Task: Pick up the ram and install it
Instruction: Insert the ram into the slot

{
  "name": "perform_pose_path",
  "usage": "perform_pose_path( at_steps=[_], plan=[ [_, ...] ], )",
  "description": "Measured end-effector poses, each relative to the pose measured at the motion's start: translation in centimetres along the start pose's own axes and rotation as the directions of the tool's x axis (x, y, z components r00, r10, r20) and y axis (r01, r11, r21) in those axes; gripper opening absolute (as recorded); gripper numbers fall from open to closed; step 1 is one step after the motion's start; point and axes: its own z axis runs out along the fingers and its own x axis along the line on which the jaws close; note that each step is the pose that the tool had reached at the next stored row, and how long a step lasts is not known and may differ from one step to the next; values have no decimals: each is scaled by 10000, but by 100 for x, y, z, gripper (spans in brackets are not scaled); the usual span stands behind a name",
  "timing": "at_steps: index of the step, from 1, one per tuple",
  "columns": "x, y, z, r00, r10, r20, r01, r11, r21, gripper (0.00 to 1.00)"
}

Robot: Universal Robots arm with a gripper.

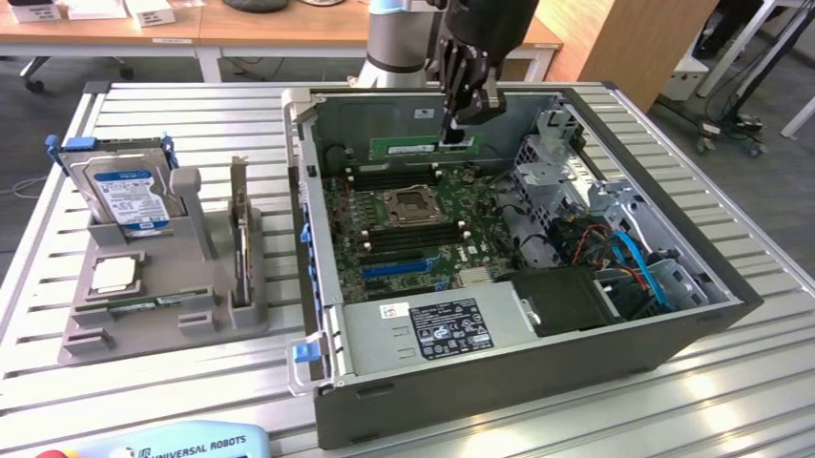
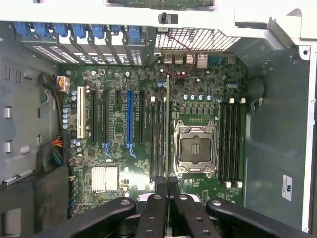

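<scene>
Overhead, the gripper [image 1: 456, 134] pinches the ram [image 1: 414, 148] over the open case [image 1: 510, 382] on a slatted table [image 1: 191, 105], desks [image 1: 255, 29] behind.

Green ram [image 1: 414, 149], black claw [image 1: 456, 126], green motherboard [image 1: 382, 243], silver hard drive [image 1: 124, 189] with blue-white label [image 1: 133, 202], grey case [image 1: 510, 382]
</scene>
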Motion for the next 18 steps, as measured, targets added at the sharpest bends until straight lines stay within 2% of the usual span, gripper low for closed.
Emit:
perform_pose_path(
  at_steps=[6, 13, 18],
  plan=[
    [4, -1, 81, 10000, -6, 1, 6, 9999, 126, 11],
    [7, 16, 158, 10000, -16, 0, 16, 9994, 338, 11],
    [7, 18, 159, 10000, -17, 1, 17, 9994, 348, 11]
  ],
)
